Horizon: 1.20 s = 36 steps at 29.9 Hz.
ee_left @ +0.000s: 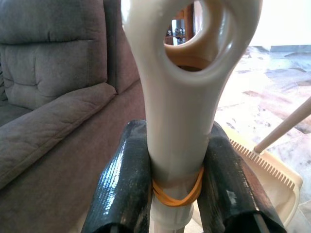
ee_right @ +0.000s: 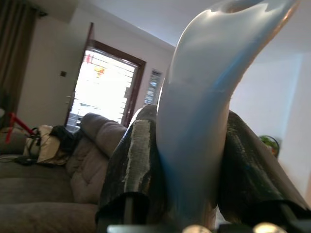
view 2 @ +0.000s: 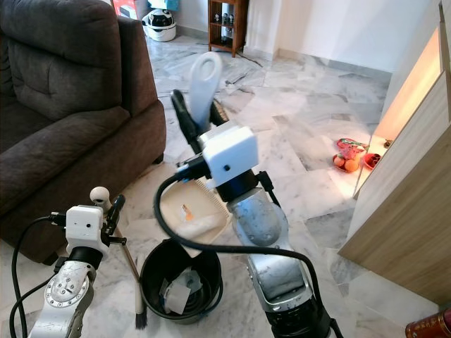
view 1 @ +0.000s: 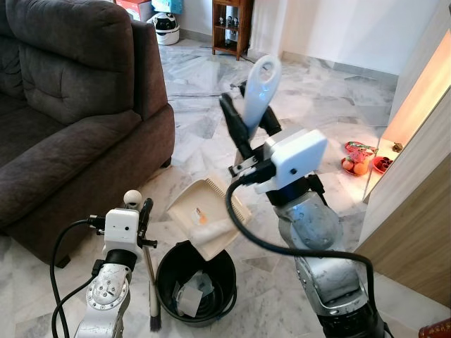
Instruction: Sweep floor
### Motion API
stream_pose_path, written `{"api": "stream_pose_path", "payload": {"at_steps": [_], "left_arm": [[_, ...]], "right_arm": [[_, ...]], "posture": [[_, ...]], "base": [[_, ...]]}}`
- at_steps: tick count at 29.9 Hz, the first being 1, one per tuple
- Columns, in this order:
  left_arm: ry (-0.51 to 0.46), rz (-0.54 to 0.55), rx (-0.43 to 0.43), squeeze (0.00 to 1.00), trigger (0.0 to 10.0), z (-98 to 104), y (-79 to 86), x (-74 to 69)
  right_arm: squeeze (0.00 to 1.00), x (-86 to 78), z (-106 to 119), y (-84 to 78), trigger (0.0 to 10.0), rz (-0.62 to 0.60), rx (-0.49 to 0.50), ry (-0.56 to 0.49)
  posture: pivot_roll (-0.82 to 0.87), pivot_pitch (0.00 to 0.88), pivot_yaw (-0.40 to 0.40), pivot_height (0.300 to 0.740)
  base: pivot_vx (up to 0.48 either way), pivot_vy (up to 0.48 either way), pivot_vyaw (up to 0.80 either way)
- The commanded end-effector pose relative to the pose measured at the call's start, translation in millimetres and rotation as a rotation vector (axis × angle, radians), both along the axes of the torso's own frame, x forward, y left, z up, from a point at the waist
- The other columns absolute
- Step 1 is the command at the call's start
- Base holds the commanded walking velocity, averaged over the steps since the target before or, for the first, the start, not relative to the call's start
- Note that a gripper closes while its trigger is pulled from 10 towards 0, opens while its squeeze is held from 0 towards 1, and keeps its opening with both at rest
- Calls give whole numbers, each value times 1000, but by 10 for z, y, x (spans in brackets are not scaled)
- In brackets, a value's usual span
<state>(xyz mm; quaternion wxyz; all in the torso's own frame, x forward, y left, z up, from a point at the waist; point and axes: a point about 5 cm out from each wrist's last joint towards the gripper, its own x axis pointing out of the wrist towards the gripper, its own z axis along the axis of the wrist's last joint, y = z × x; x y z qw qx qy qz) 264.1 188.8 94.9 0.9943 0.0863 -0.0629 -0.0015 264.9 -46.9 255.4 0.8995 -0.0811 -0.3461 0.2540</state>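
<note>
1. Marble floor [view 1: 310, 105], brown sofa [view 1: 63, 105] on the left.
2. Right gripper [view 1: 246, 127] clamps the dustpan [view 1: 204, 215] handle, tilting the pan over the black bin [view 1: 196, 282].
3. Left gripper [ee_left: 170, 194] clamps the brush [view 1: 153, 282] handle beside the bin.

A home living room: a dark brown fabric sofa [view 1: 70, 105] on a polished marble floor [view 1: 310, 105], a small wooden shelf unit [view 1: 231, 24] beyond the sofa against a white wall [view 1: 338, 28], a barred window [ee_right: 104, 92] behind the sofa

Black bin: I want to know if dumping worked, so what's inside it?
Inside the black bin lie crumpled pale scraps. The dustpan tilts over its rim, hiding a small part of the far rim.
</note>
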Motion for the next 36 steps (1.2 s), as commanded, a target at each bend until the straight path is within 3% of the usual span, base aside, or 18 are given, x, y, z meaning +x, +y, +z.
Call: {"api": "stream_pose_path", "payload": {"at_steps": [1,12,16,23,31,36], "left_arm": [[-43,-11,27,0,10000,81,-2,15],[-47,-8,26,0,10000,86,-3,25],[-53,-5,27,0,10000,96,2,29],[-51,-3,26,0,10000,95,11,32],[-50,-3,26,0,10000,91,16,34],[-49,-2,27,0,10000,90,18,34]], "right_arm": [[0,-97,132,28,10000,33,11,-91],[0,-112,95,56,10000,50,-35,-109],[0,-132,119,63,10000,24,-81,-177],[0,-178,88,119,10000,62,-121,-193],[0,-190,-1,190,10000,175,-142,-91],[0,-157,-30,164,10000,183,-137,-47]], "posture": [[118,76,-7,740],[119,76,-10,740],[119,76,-10,740],[119,77,-9,740],[120,76,-9,740],[119,76,-9,740]], "base": [[0,0,0],[0,0,0],[0,0,0],[0,0,0],[0,0,0],[0,0,0]]}}
